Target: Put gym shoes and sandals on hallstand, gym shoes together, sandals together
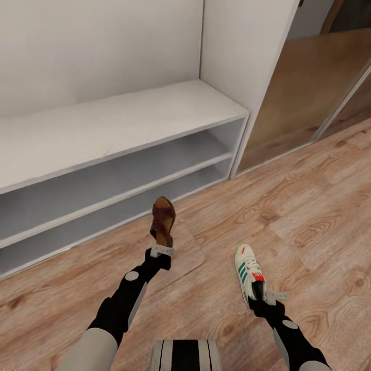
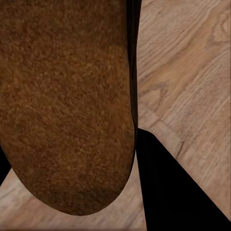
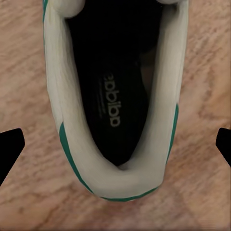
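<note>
Wood-plank corridor floor extends in front of the pale grey hallstand, whose bench top and two open shelves below it carry no footwear. Head view: the left gripper holds one dark brown sandal by its heel end, toe pointing up toward the hallstand, the sandal raised just in front of the lower shelf edge. Left wrist view: the sandal's tan sole sits close to the camera, with floor planks beyond it; jaws clamped on the sandal. The right gripper is at the heel of one cream-white gym shoe, which points away from the robot over the floor, well apart from the sandal. Right wrist view: the shoe's opening lies between two dark fingertips that stand clear of its sides; jaws apart.
</note>
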